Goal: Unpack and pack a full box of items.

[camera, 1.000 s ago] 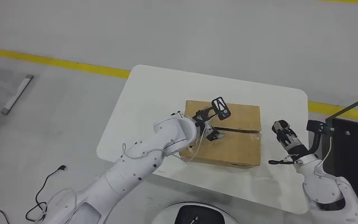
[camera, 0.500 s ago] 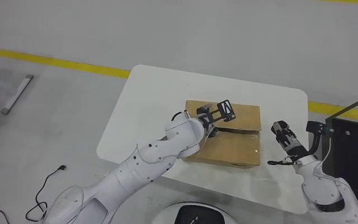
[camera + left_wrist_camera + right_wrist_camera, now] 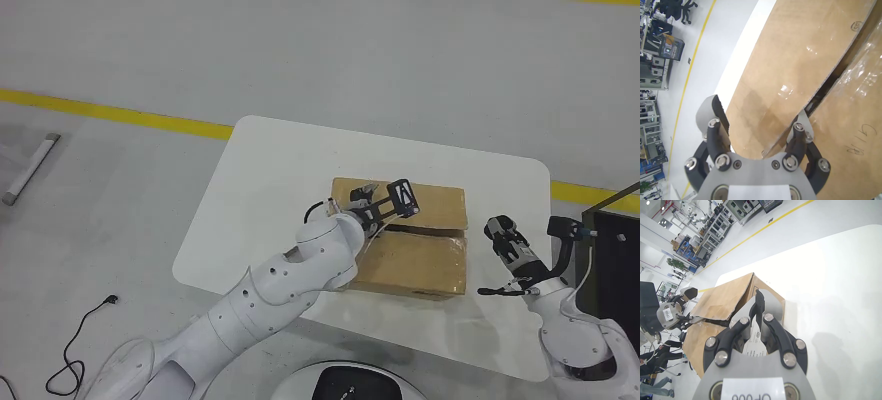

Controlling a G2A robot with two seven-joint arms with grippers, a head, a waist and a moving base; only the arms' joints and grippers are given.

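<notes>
A cardboard box (image 3: 410, 250) sits on the white worktop (image 3: 280, 190), right of centre and about midway between the near and far edges. Its far flap (image 3: 787, 56) is raised a little along the middle seam, and the near flap (image 3: 848, 123) lies flat. The left gripper (image 3: 759, 110) hangs over the seam with its fingers released and spread wide. One is hooked under the raised flap's edge and the other is out above the flap. The right gripper (image 3: 758, 302) waits beside the box's right end, fingers clenched on nothing. This looks like the opening step of unpacking. The next move probably calls for swinging the flap fully back. The contents in the dark gap cannot be made out.
</notes>
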